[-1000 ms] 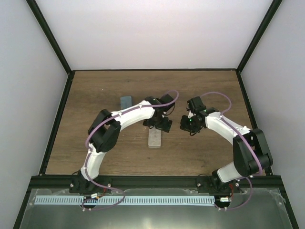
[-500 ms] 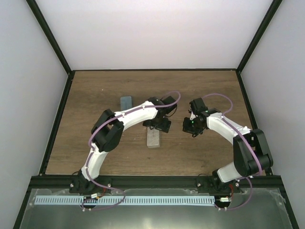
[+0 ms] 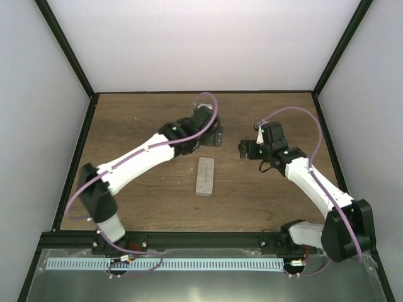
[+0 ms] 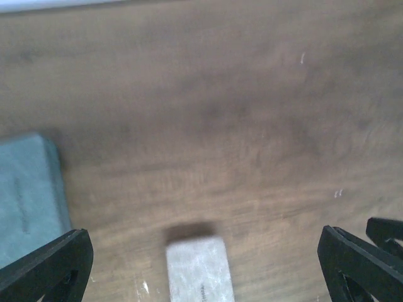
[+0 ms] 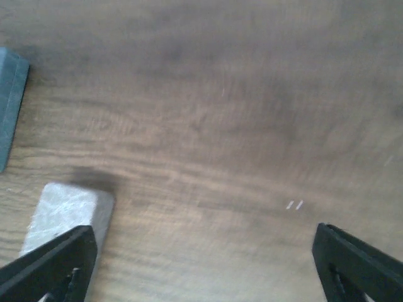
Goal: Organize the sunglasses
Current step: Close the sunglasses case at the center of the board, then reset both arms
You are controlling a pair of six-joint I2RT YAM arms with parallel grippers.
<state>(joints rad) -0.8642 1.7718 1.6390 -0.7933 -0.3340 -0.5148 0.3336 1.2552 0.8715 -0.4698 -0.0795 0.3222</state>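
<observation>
L hand (image 3: 216, 137) open (R hand (image 3: 244, 150) too).

Wooden table (image 3: 126, 126); on it, grey oblong case (image 3: 205, 175); blue-grey case (image 4: 28, 195) nearby

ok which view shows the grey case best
The top external view: the grey case lies whole and uncovered there. The left wrist and right wrist views each catch only one end, cut off at the bottom edge.

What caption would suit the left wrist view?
Open left pincer hovers over the wooden table, framing a grey case, with a blue-grey case at the left edge.
</observation>
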